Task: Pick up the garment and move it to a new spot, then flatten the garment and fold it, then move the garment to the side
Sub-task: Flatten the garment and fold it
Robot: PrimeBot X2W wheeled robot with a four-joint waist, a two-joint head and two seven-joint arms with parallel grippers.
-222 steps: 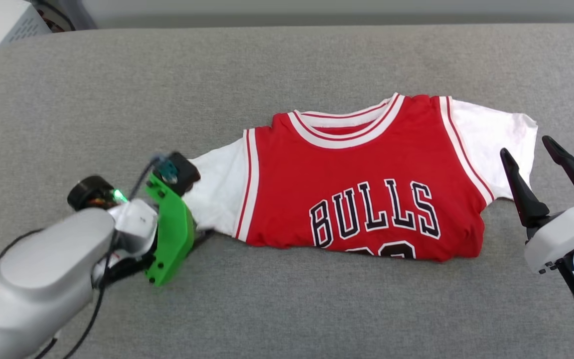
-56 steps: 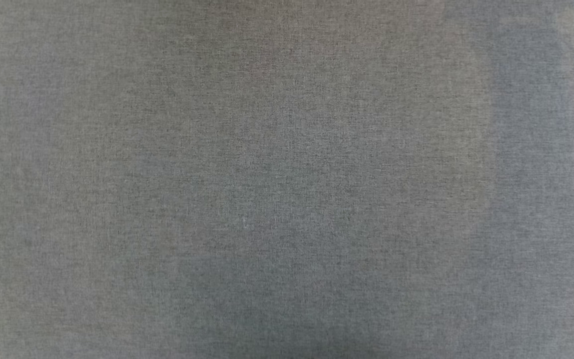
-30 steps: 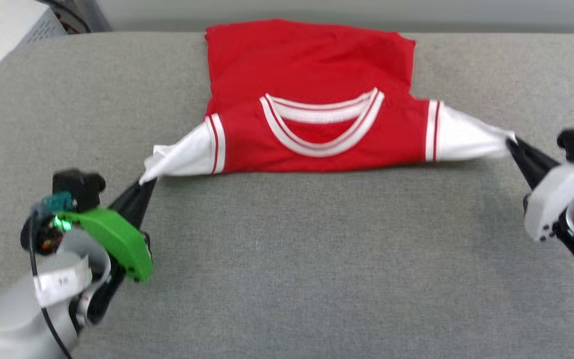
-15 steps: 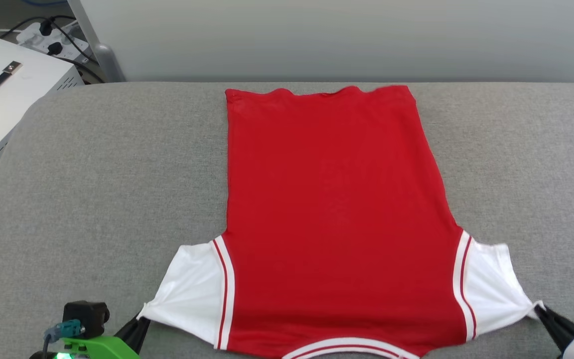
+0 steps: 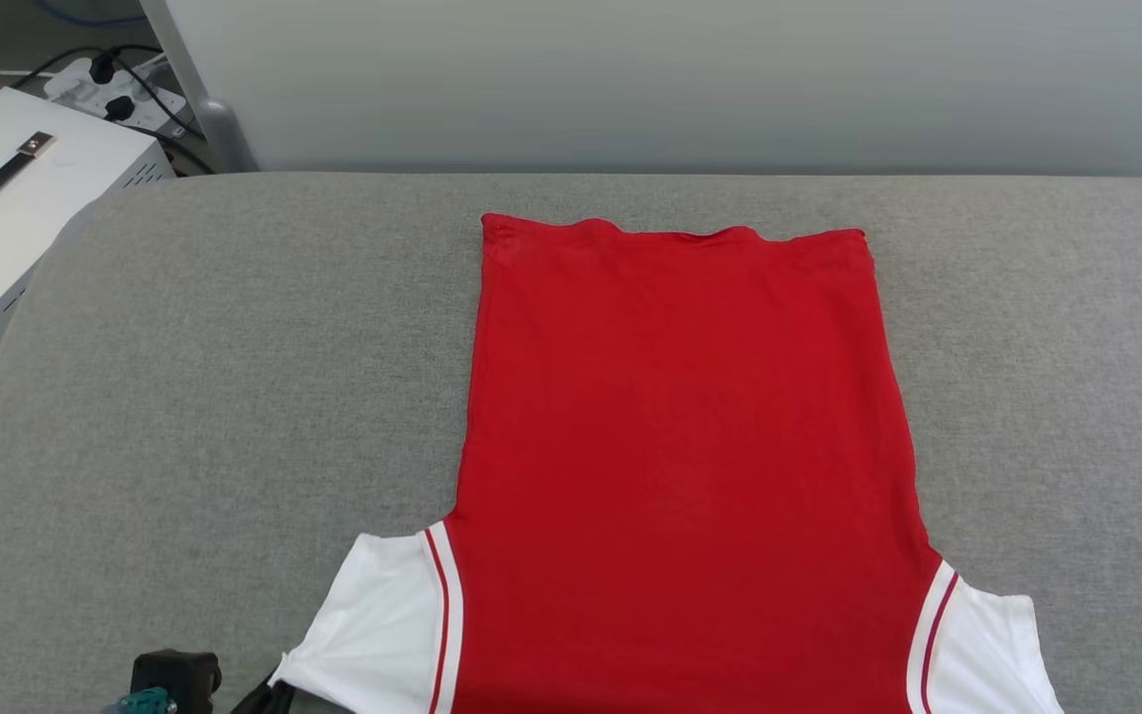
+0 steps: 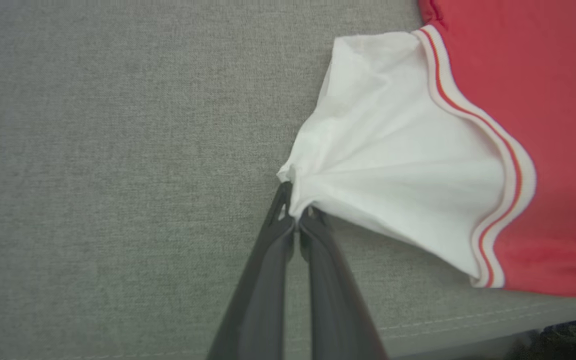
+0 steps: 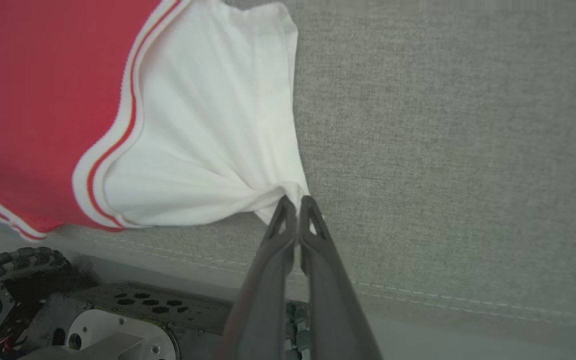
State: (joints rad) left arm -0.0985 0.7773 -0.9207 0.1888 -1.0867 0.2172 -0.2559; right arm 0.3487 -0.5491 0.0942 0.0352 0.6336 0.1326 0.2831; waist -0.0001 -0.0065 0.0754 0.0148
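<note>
Now, along the left jaws: two dark fingers (image 6: pixel 265 285) pressed together, pinching the outer corner of the garment's (image 6: pixel 533 90) white left sleeve (image 6: pixel 398 160). The cloth bunches into radiating creases right at the tips. The sleeve fans away up and to the right of them, with the striped trim (image 6: pixel 510 165) and the red body beyond.

Right jaws likewise: fingers (image 7: pixel 325 295) closed on the corner of the white right sleeve (image 7: pixel 208 125), which spreads up and left from the tips. Below those jaws we note the bench (image 7: pixel 468 125) edge seam and part of the robot's base (image 7: pixel 93 320).

From the head view, the garment lies flat on the grey bench, plain red side up. Its hem is at the far end from both jaws, its sleeves nearest them. A white box (image 5: pixel 16 188) sits off the bench's far left corner, well apart from the left jaws.
</note>
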